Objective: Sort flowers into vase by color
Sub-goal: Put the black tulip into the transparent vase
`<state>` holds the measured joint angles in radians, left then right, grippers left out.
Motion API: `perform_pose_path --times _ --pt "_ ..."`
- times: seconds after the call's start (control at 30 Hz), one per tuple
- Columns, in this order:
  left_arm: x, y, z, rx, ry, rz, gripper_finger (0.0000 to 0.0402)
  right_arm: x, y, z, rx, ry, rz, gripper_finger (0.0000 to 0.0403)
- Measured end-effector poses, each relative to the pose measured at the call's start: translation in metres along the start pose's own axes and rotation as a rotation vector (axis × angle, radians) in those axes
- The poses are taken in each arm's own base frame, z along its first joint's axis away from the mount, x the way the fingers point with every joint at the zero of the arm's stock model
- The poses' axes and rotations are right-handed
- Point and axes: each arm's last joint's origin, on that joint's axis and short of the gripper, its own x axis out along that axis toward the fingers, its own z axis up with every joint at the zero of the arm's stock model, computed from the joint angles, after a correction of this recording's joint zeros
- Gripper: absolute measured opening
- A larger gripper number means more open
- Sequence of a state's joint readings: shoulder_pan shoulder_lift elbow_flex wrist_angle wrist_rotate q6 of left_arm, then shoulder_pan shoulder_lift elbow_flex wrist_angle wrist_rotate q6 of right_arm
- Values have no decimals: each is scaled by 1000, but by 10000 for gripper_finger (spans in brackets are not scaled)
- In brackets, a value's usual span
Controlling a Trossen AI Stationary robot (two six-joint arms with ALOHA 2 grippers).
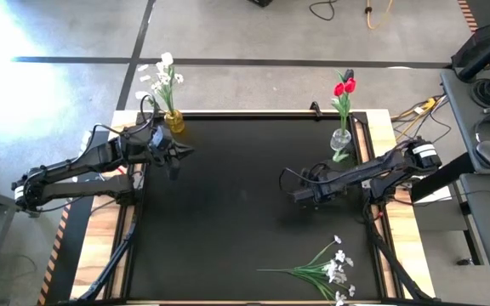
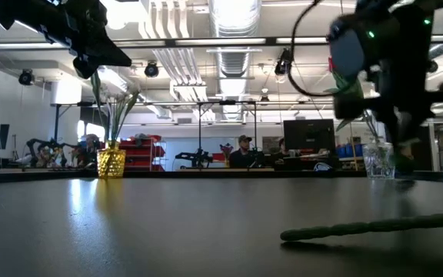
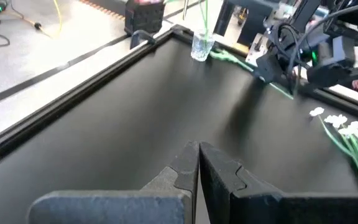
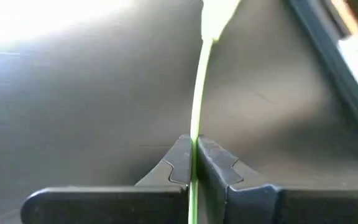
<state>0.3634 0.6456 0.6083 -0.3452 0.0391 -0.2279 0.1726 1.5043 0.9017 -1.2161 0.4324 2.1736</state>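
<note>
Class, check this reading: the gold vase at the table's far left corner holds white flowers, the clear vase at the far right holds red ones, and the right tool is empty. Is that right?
Not quite. The right tool is shut on a green stem, as the right wrist view shows. The gold vase does hold white flowers, and the clear vase red ones.

The green stem [image 4: 196, 106] pinched in the right tool [image 4: 194, 163] runs off frame, its flower head unseen.

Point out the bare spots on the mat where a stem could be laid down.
Free: the mat between the left gripper and right gripper, and its near-left corner. Crowded: by the gold vase, the glass vase, and the white spray.
</note>
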Motion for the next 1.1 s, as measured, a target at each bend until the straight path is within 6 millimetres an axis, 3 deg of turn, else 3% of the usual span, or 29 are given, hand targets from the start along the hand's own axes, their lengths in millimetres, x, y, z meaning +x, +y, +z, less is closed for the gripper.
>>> perform_pose_path --times 0.33,0.53,0.63,0.83,1.1 --pt "4 -5 16 -126 -142 -107 0 -80 44 25 -337 -281 422 11" --pt "25 -3 25 -236 -138 -247 0 -134 74 45 -586 -432 705 11" --pt "39 1 37 -246 -215 -352 0 -155 88 58 -680 -494 842 11" --pt "61 14 62 -402 -417 -561 7 -177 101 80 -707 -598 942 11" --pt "81 19 65 -453 -460 -644 64 -189 101 86 -752 -643 957 11"
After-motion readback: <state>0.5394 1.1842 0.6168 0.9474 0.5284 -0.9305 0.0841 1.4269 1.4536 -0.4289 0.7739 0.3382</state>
